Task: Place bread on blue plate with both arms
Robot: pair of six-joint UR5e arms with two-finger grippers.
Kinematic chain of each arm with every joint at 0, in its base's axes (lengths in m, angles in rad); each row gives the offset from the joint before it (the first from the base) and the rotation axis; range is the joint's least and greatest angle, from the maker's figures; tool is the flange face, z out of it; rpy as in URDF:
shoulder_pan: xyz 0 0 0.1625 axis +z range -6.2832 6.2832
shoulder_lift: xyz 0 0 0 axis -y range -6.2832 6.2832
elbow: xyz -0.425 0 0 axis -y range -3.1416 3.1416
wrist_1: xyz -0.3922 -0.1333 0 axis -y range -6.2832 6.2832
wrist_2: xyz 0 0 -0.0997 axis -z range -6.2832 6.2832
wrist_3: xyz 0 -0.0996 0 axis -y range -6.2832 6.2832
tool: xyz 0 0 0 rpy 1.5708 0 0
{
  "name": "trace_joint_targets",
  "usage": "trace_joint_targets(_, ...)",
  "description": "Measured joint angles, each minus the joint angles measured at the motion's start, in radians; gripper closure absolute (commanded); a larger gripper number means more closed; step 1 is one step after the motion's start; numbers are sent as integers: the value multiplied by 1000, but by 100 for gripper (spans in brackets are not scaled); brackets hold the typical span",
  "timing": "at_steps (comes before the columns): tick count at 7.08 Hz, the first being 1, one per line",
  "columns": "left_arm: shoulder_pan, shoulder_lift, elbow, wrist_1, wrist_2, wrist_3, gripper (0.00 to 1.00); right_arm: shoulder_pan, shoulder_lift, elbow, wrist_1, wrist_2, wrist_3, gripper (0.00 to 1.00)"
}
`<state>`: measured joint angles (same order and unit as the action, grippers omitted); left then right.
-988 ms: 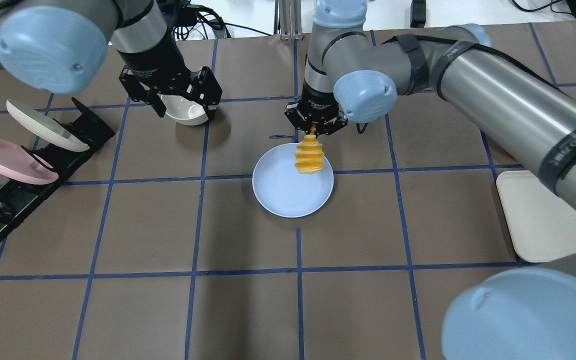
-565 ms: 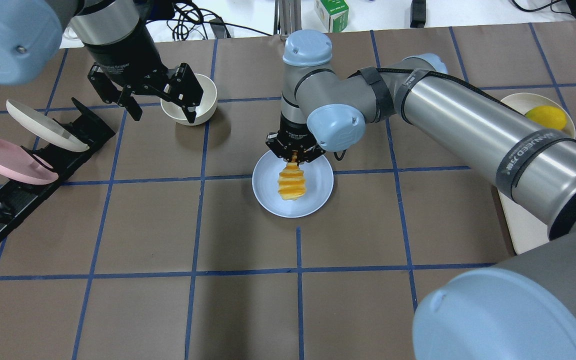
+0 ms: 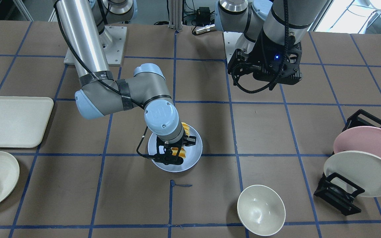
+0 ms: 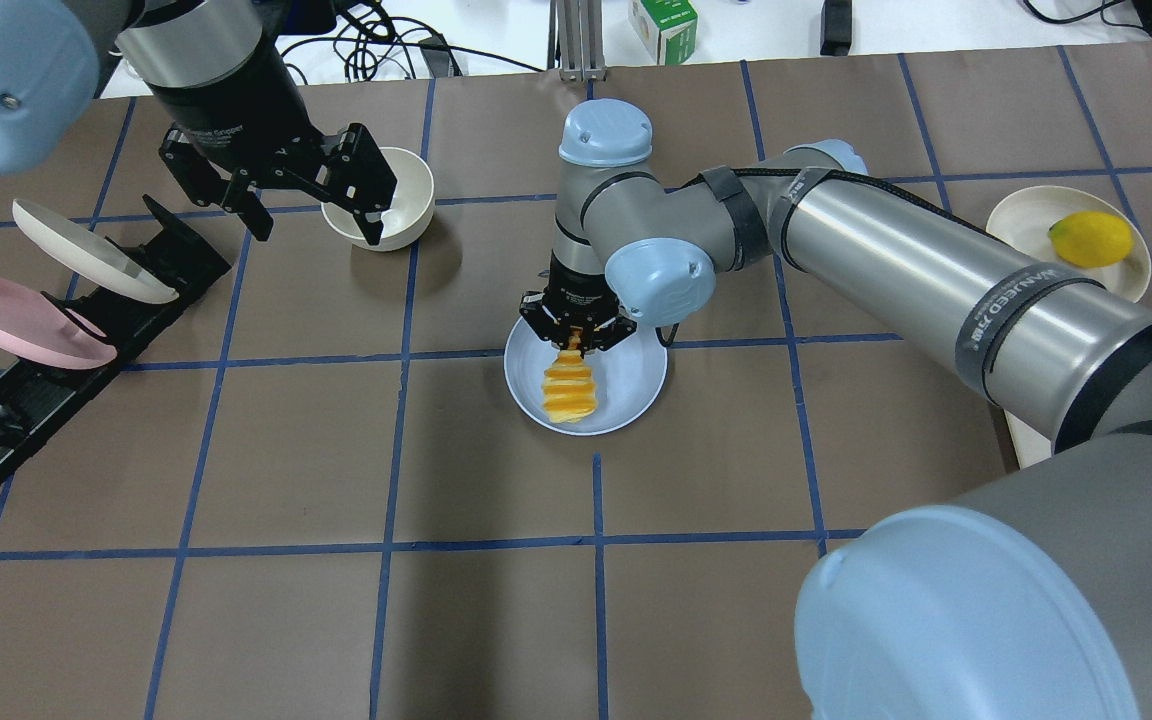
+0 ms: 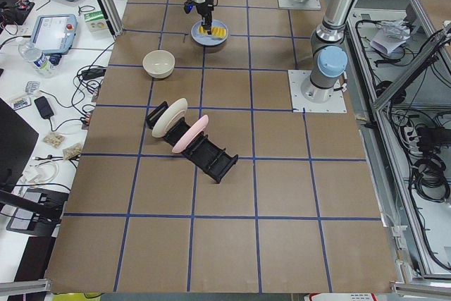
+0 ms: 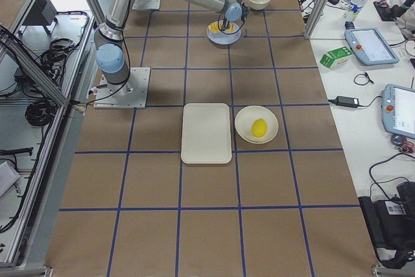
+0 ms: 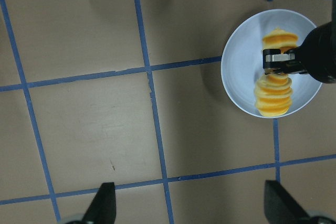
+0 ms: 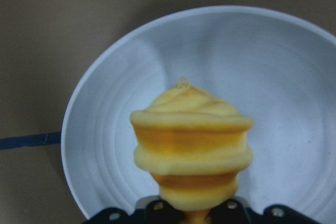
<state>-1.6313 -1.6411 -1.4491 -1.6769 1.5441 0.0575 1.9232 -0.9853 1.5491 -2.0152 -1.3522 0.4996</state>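
The bread, a short row of yellow-orange slices, is low over the middle of the blue plate. My right gripper is shut on the bread's middle. The right wrist view looks along the bread down at the plate. I cannot tell whether the bread rests on the plate. My left gripper is open and empty, high at the far left beside a cream bowl. Its wrist view looks down on the plate, the bread and the right gripper.
A black rack holding a pink plate and a cream plate stands at the left. A cream plate with a yellow-green fruit is at the far right. A cream tray lies beside it.
My right gripper has brought the bread down from above the plate's far rim to low over its middle. My left gripper has drawn back to the left of the bowl.
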Motion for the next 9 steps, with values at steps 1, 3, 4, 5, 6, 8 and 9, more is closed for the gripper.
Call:
trace_joint_targets(1,0,1,-1,1,0,0,0,0,5,0,-20,1,-1,0)
trace_joint_targets(3,1,5,2,3,-2,0,0,-4,6,-6,-38,-4,-4,0)
trace_joint_targets(4,0,9,3,5,-5,-1,0,-12,-3,-10,-39,-7,-6,0)
trace_joint_targets(5,0,12,3,7,-6,-1,0,-31,-28,-13,-35,-9,-6,0)
trace_joint_targets(6,0,15,3,7,-4,1,0,-62,-77,-12,-11,-12,-8,0)
trace_joint_targets(8,2,16,1,8,-3,3,0,-163,-185,-20,121,-30,-82,0)
trace_joint_targets(9,2,16,0,9,-3,3,0,-231,-246,-28,207,-65,-184,0)
